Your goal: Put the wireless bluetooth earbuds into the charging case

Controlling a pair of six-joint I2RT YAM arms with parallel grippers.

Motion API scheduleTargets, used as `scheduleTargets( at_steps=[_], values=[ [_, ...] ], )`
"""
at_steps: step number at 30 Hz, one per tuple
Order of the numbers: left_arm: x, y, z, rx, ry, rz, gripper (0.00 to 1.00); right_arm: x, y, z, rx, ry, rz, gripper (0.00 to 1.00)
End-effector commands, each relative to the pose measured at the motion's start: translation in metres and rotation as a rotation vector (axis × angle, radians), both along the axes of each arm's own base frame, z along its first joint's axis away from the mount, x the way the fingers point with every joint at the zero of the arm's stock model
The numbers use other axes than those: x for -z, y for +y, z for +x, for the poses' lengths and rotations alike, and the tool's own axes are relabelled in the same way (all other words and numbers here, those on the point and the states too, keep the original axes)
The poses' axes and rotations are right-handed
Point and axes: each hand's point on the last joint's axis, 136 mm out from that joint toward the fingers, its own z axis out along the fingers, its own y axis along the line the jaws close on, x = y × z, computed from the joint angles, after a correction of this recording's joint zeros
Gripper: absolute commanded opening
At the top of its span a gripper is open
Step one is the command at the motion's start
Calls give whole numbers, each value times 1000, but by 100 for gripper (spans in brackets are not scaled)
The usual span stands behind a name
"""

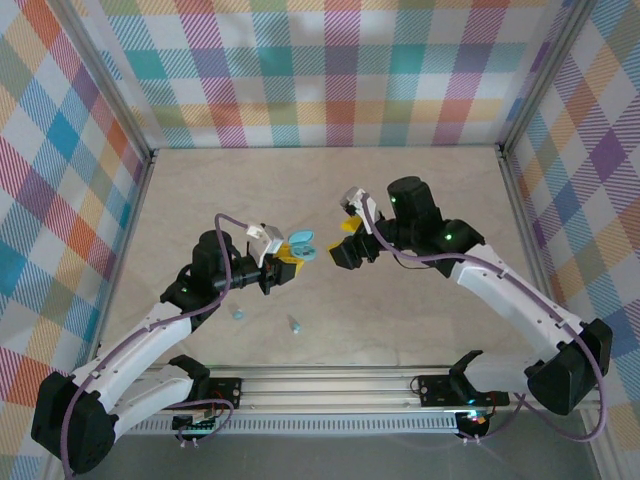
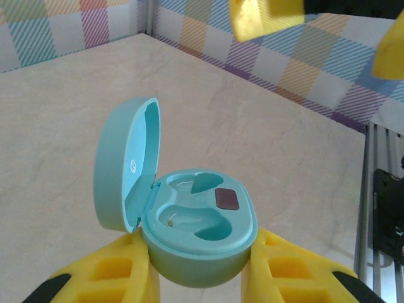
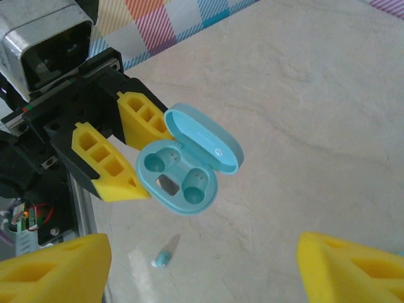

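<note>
top cam: the two earbuds [image 1: 238, 313] on the table [image 1: 456, 186] are pale specks, too small for me to tell how their stems lie. case [image 1: 303, 243] is too small there to read its wells. right wrist cam: fingers [image 3: 50, 271] of the right gripper [image 3: 203, 252] are cropped at the bottom edge, and one earbud [image 3: 164, 255] looks soft. left wrist cam: case underside is hidden btwn fingers [image 2: 107, 278] of the left gripper [image 2: 201, 249], which run off the bottom. right gripper's fingers [image 2: 265, 16] are blurred & cut off up top.
</note>
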Motion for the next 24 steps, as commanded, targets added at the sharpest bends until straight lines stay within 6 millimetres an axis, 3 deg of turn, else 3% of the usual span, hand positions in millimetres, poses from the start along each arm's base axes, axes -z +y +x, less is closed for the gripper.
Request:
scheduleTargets(
  at_steps=[1, 8, 12, 24],
  values=[
    [5, 10, 7, -75, 34, 15, 4, 4, -9, -4, 80, 103, 25, 76],
    [16, 23, 14, -162, 86, 53, 4, 36, -24, -3, 251, 271, 0, 70],
    [25, 31, 17, -213, 130, 76, 4, 64, -31, -7, 364, 378, -35, 67],
    [43, 51, 18, -310, 207, 94, 4, 138, -10, -39, 441, 510, -161, 62]
  ],
)
